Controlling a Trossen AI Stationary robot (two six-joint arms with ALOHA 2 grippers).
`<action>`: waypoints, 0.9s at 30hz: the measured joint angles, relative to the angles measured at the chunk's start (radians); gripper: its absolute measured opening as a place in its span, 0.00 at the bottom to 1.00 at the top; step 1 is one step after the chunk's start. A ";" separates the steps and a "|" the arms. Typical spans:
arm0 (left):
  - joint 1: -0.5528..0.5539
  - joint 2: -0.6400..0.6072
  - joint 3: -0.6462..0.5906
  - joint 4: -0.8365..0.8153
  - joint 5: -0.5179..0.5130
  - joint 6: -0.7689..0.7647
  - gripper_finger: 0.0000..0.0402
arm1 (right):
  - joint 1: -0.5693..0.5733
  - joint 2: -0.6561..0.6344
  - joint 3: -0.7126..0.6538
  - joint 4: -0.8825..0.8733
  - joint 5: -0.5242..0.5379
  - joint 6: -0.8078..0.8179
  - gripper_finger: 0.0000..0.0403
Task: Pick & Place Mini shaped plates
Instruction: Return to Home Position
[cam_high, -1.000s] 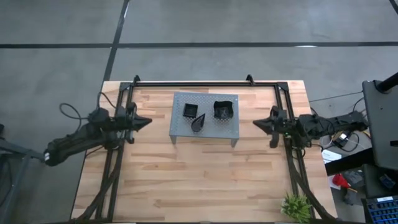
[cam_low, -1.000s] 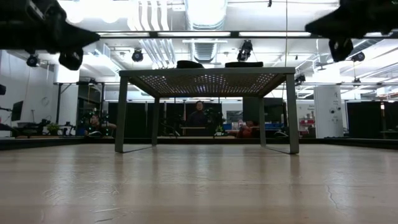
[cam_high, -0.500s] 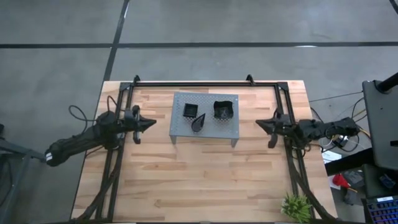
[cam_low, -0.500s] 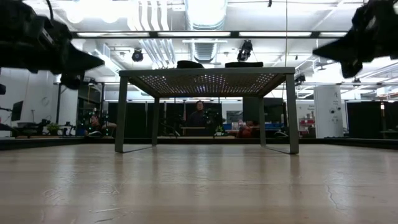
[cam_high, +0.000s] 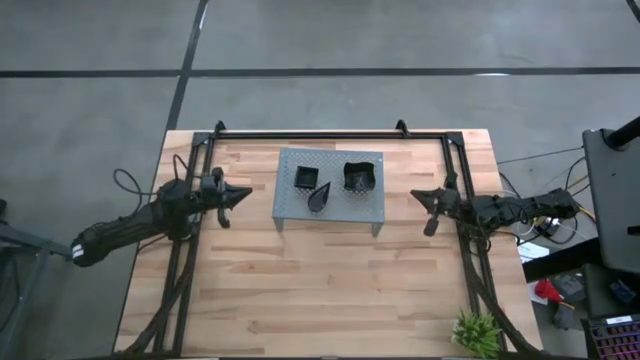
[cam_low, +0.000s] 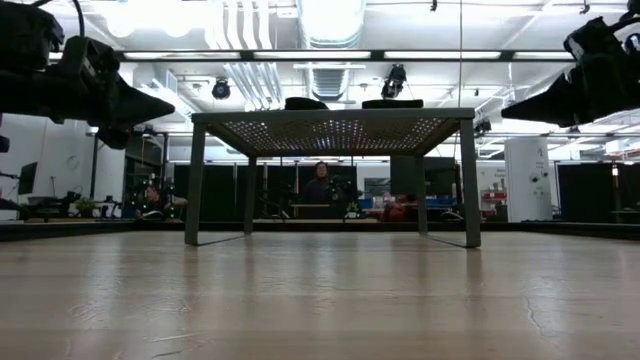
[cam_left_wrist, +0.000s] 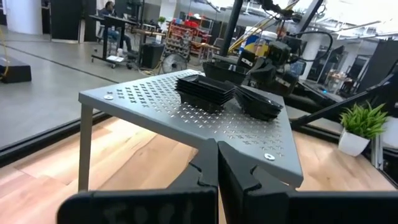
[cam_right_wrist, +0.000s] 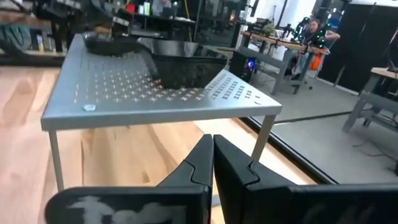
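Plates (cam_high: 318, 197) sit in three black stacks on the grey perforated rack (cam_high: 365, 207) toward the counter's (cam_high: 320, 290) far edge. Left tool (cam_high: 244, 194) and right tool (cam_high: 417, 196) hover on either side, fingers pressed together, holding nothing.

Black plates (cam_high: 358, 177) lie stacked atop the rack (cam_high: 365, 207).

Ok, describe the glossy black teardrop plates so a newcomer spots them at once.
On the wooden table stands a grey perforated metal rack. On it, between a small square black stack and a larger square stack, sits the teardrop stack: the only pointed outline.
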 joint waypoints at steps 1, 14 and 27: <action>0.000 0.000 0.000 0.000 0.000 0.000 0.00 | 0.000 -0.001 0.000 0.001 0.001 0.008 0.02; 0.000 0.001 -0.002 0.005 0.000 -0.001 0.00 | 0.000 -0.002 0.000 0.003 0.000 0.102 0.02; 0.000 0.001 -0.002 0.005 0.001 -0.001 0.00 | 0.000 -0.002 0.000 0.003 0.000 0.102 0.02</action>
